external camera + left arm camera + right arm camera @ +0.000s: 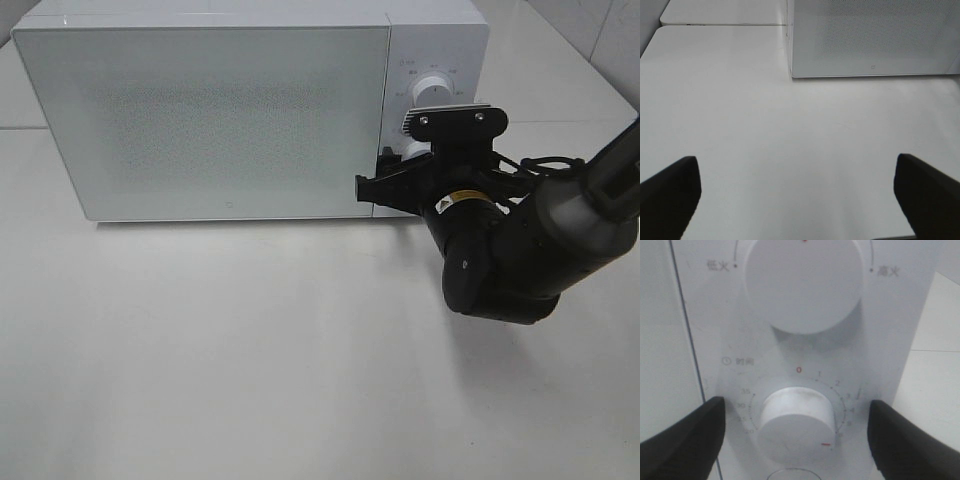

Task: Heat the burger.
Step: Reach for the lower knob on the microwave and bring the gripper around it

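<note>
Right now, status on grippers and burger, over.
Left gripper open over table. Right gripper open, straddling timer knob. Burger not in view; microwave door shut. Nothing blocking knob.

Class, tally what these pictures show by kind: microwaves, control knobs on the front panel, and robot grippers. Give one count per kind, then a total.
microwave: 1
knobs: 2 (upper knob, timer knob)
grippers: 2 (left gripper, right gripper)
Total: 5
</note>
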Available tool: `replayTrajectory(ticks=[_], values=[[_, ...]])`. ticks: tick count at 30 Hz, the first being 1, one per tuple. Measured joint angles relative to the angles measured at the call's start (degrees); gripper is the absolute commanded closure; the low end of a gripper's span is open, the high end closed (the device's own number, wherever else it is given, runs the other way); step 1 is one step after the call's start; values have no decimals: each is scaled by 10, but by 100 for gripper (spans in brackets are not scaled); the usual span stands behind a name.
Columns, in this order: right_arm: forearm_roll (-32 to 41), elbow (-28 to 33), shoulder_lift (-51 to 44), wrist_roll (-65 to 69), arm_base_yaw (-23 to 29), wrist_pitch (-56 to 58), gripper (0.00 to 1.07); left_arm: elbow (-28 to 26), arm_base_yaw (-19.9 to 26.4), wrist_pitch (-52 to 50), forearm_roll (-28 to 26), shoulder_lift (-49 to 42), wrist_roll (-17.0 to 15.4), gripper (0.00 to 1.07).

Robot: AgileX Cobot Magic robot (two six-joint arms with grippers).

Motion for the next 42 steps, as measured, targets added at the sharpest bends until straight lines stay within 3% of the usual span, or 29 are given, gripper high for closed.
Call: replayTrajectory(ticks=[7, 9, 10, 11, 12, 14, 15, 17, 35, 38, 42], values=[[3, 0, 0, 5, -1, 1, 40, 0, 0, 0, 0, 0, 0, 9], [7, 0, 0, 6, -2, 1, 55, 0, 0, 0, 0, 0, 0, 9], [7, 0, 0, 6, -2, 1, 55, 0, 0, 0, 0, 0, 0, 9], [9, 0, 0, 7, -2, 1, 67, 0, 0, 0, 0, 0, 0, 9], [9, 0, 0, 7, -2, 1, 67, 0, 0, 0, 0, 0, 0, 9], [-2, 0, 1, 9, -1, 3, 89, 0, 0, 0, 0, 0, 0, 9], [-2, 0, 1, 9, -1, 3, 89, 0, 0, 0, 0, 0, 0, 9], [-6, 0, 1, 10, -1, 3, 105, 0, 0, 0, 0, 0, 0, 9], [-9, 1, 1, 53, -1, 2, 107, 0, 0, 0, 0, 0, 0, 9], [-10, 1, 1, 92, -1, -1, 107, 0, 0, 0, 0, 0, 0, 9], [-25, 2, 3, 238, -2, -3, 107, 0, 0, 0, 0, 0, 0, 9]])
